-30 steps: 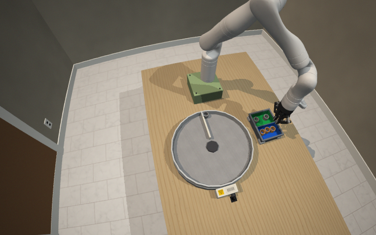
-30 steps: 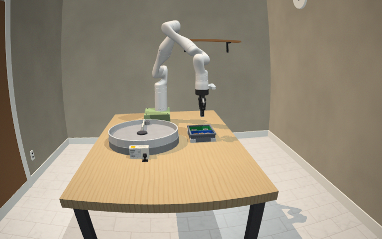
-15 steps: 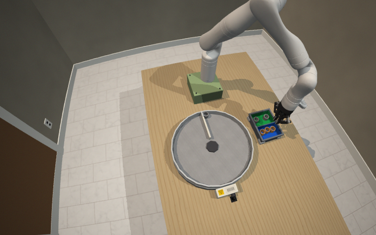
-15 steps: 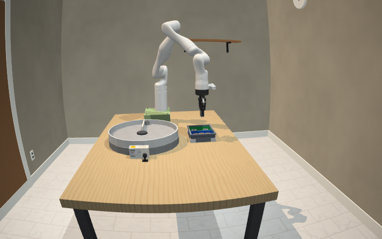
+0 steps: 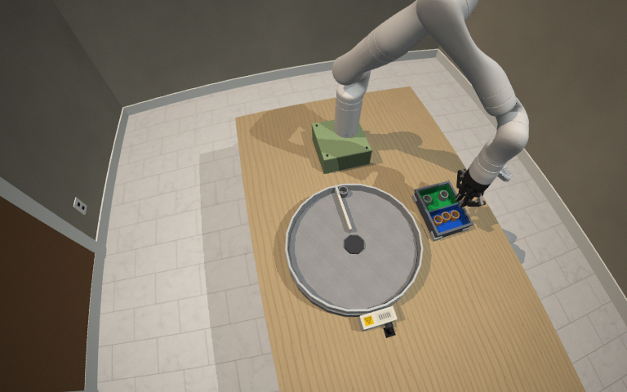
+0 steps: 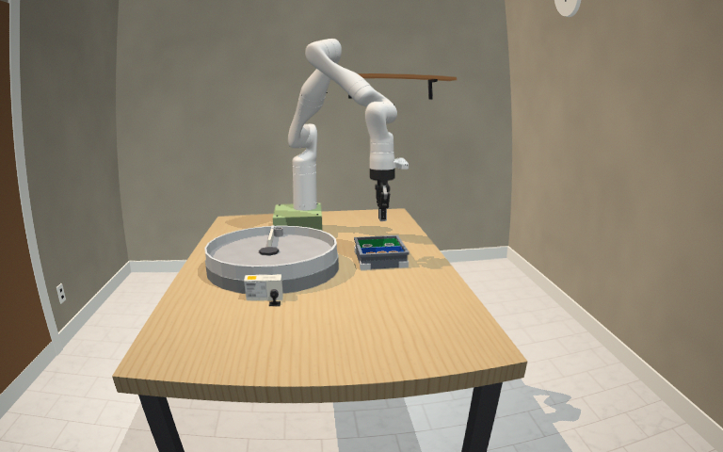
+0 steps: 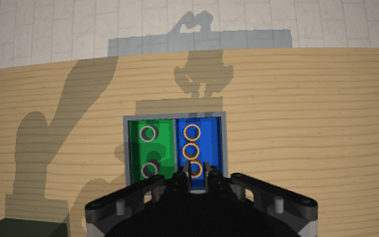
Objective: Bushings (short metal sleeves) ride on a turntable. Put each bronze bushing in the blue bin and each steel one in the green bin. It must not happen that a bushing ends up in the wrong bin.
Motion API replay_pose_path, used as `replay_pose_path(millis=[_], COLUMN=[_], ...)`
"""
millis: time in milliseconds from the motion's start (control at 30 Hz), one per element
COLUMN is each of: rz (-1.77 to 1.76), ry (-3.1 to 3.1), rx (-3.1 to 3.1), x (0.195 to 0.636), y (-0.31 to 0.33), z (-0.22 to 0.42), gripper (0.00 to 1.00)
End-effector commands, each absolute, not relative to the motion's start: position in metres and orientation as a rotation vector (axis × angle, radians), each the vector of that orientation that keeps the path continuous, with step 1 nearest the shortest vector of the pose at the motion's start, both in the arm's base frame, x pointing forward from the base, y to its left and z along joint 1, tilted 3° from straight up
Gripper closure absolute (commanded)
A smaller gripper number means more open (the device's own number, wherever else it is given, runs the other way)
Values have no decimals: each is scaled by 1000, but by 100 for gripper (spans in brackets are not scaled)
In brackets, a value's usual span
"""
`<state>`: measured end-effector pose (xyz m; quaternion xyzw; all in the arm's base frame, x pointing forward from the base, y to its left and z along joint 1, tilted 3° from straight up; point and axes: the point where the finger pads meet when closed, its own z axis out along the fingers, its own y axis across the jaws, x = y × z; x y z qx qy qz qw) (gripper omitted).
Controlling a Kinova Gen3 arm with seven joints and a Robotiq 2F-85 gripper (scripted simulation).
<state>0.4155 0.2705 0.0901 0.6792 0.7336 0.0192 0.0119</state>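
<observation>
My gripper (image 5: 469, 199) hangs high above the far edge of the two-part bin, its fingers nearly together with nothing between them; it also shows in the exterior view (image 6: 382, 213) and the wrist view (image 7: 199, 179). The green bin (image 7: 152, 150) holds two steel bushings. The blue bin (image 7: 199, 148) holds three bronze bushings in a row. One steel bushing (image 5: 342, 189) rides at the far rim of the grey turntable (image 5: 353, 247), at the end of a pale radial bar (image 5: 344, 211).
The arm's green base block (image 5: 340, 147) stands behind the turntable. A small control box with a yellow label (image 5: 378, 318) sits at the turntable's near edge. The table's right edge lies just beyond the bin.
</observation>
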Motion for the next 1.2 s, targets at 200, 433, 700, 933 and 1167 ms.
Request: replay_pose_path(millis=[200, 433, 700, 933, 1167], rz=[63, 63, 63, 63, 64], ry=[2287, 2287, 2287, 2287, 2287], rx=[2117, 2117, 2117, 2117, 2117], x=[416, 416, 396, 380, 371], y=[271, 271, 222, 183, 163], z=[91, 91, 88, 86, 84], gripper=[84, 84, 86, 86, 86])
